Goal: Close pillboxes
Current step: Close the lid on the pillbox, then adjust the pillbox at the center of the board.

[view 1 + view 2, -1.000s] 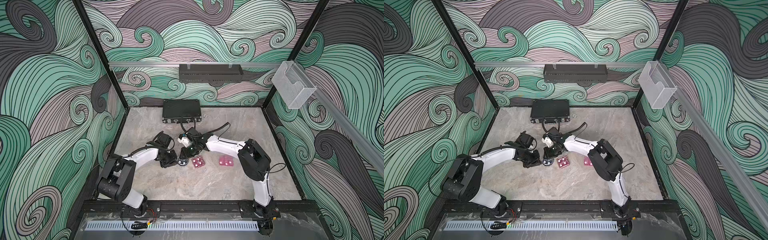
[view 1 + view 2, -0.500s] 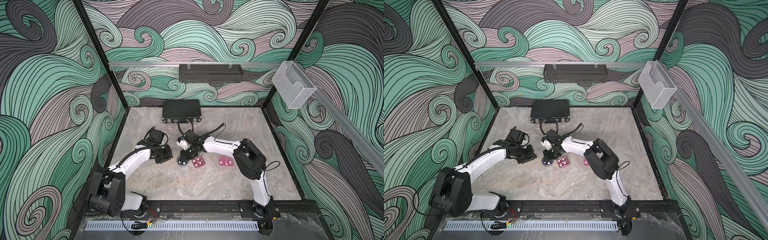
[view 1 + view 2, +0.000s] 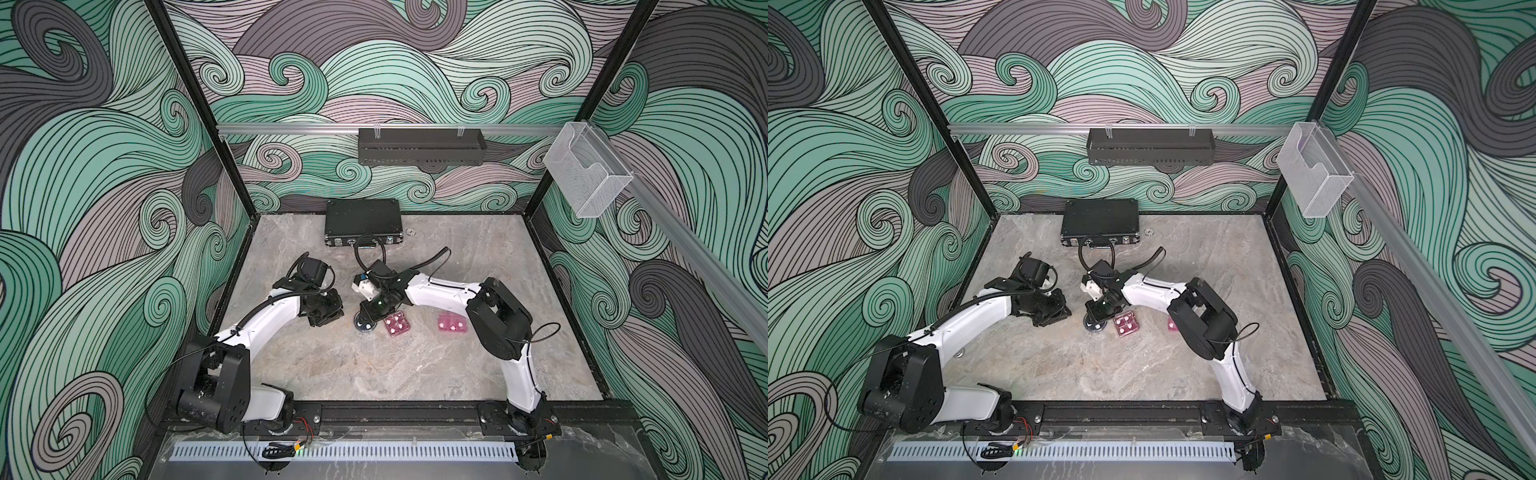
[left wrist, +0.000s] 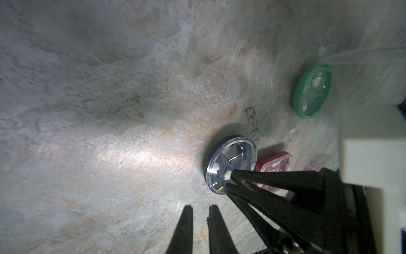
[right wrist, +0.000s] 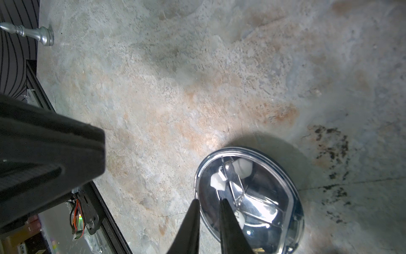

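Risks tipping or skidding blue box [image 4: 230,160] into pink box [image 4: 276,162] beside it, pressing its rim with right gripper [image 5: 210,201] pinched together, left gripper [image 4: 201,207] likewise together, empty, near it.

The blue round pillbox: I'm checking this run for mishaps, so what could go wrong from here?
The right hand seems to press on the blue round pillbox near its rim, not its centre, so the box may tip or skid. The dark pink square pillbox lies close beside it and could get shoved.
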`<state>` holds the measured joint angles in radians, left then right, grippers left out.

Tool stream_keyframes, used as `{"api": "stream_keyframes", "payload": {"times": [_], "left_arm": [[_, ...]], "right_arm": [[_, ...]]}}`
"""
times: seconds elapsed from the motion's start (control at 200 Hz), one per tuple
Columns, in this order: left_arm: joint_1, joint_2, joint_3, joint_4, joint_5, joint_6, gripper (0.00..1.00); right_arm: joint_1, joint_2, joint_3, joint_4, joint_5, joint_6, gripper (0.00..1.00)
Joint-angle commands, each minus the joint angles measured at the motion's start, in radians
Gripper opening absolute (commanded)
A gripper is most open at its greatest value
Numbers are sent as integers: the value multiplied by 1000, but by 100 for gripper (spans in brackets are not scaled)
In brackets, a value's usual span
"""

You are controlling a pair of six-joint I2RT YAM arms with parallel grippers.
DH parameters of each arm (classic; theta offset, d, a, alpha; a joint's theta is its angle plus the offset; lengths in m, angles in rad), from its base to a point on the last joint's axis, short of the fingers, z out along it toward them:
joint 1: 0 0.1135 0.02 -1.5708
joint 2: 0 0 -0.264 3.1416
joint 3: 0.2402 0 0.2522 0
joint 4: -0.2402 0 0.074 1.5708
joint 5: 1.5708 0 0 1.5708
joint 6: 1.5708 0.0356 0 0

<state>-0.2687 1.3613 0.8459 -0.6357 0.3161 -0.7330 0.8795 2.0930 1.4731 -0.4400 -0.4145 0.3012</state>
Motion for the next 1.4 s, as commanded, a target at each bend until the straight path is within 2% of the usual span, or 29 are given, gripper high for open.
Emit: {"api": "stream_keyframes", "payload": {"times": [0.0,0.315,0.606,0.741,0.801,0.886,1.036,1.221,1.376,1.396], "left_arm": [[10,-24,24,-35,-23,14,16],[12,-26,22,-30,-18,14,16],[12,-34,34,-38,-2,18,17],[12,-37,56,-53,9,32,19],[11,-38,65,-55,17,44,21],[10,-41,68,-43,36,59,25],[-4,-8,90,-29,56,77,42],[-65,93,158,-60,0,119,61],[-132,192,234,-98,-74,160,71],[-139,203,242,-100,-82,163,73]], "right_arm": [[17,79,-59,-87,120,-20,20],[32,80,-58,-99,149,-17,20],[30,42,78,-122,104,-14,22],[21,11,142,-133,83,-7,26],[15,-19,150,-133,90,2,31],[4,-76,135,-133,124,11,42],[-37,-196,34,-98,184,38,49],[-106,-371,-157,-8,258,89,59],[-153,-476,-267,17,292,112,69],[-157,-487,-278,16,296,113,76]]}}
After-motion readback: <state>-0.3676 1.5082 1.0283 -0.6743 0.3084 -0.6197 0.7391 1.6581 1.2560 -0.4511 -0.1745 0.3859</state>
